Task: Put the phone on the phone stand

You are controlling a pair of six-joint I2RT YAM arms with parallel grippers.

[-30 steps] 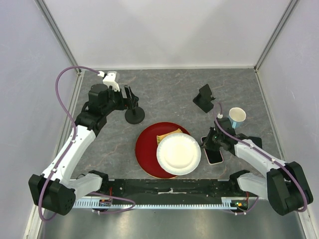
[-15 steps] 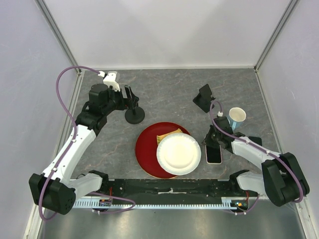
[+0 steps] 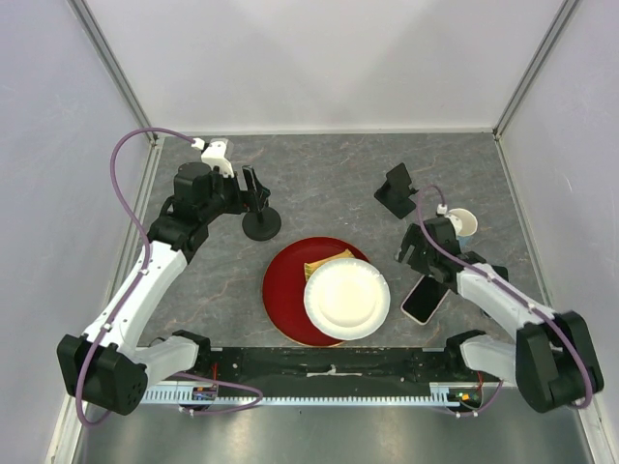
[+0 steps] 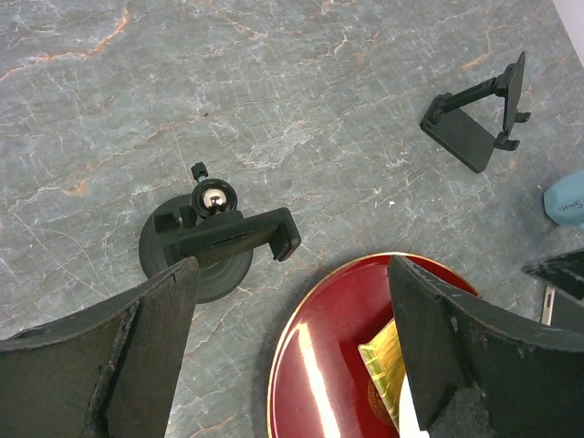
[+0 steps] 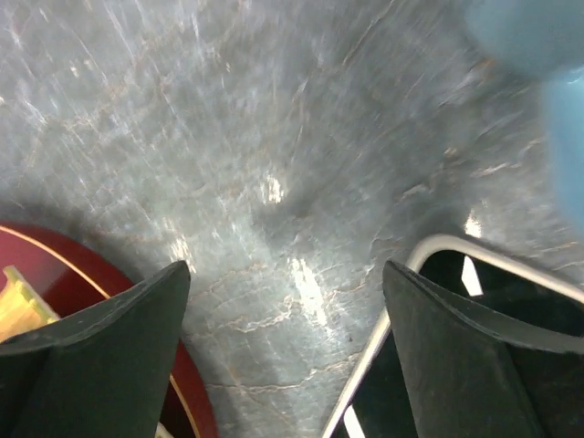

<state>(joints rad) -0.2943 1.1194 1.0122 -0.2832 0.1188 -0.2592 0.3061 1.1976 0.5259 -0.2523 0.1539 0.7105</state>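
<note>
The one phone (image 3: pixel 423 302) lay tilted on the table just right of the one white paper plate (image 3: pixel 346 300), and only a corner of it showed in the right wrist view. The right gripper (image 5: pixel 285 269) hung spread and empty. The one phone stand (image 3: pixel 397 189) stood farther back amid bare table, the mug (image 3: pixel 464 222) was half hidden by the arm, and the left gripper (image 4: pixel 292 265) was also spread.

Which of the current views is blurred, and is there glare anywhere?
Right wrist: smeared throughout, with bright glints on the table and the blue cup a soft blur. Left wrist: sharp, a light streak on the red plate. Top external: sharp, evenly lit.
</note>
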